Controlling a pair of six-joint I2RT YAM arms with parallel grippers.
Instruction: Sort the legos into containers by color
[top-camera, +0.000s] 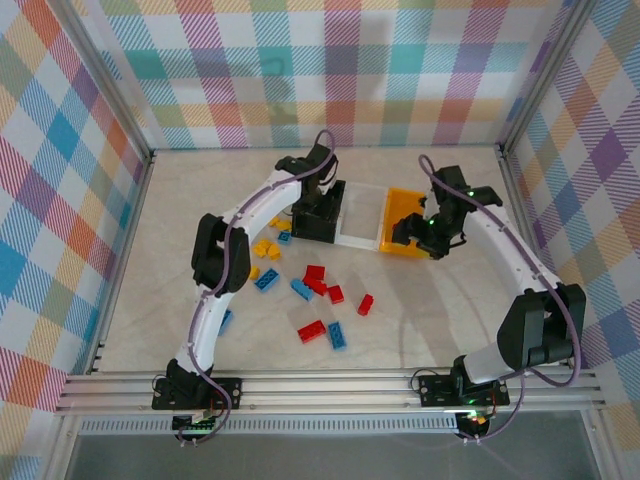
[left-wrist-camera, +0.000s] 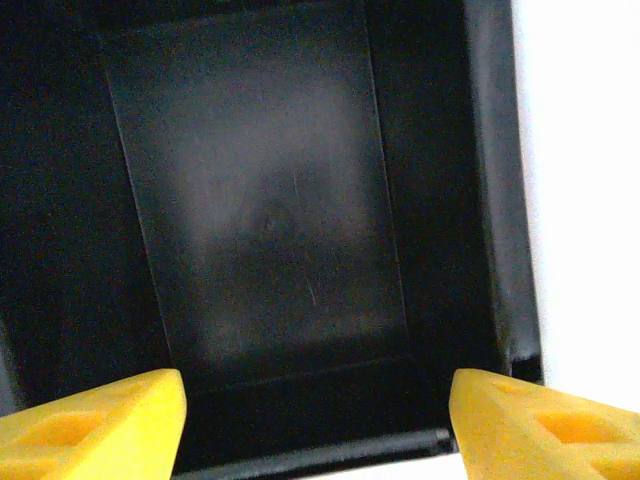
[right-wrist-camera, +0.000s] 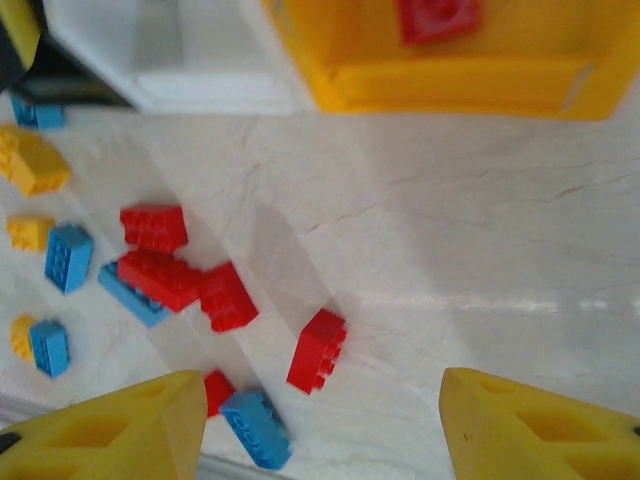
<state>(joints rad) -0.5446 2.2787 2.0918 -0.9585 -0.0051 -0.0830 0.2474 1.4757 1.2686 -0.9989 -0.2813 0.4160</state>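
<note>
The legos lie loose on the table left of centre: yellow ones, blue ones and red ones. Three containers stand in a row at the back: black, white and yellow-orange. My left gripper hangs over the black bin, open, with nothing between its fingers. My right gripper hovers at the near edge of the yellow-orange bin, open. A red brick lies in that bin. Another red brick lies on the table below the right gripper's jaws.
Further red, blue and yellow bricks spread across the left of the right wrist view. The white bin borders the black one on its right. Metal frame posts and plaid walls enclose the table; a rail runs along the near edge.
</note>
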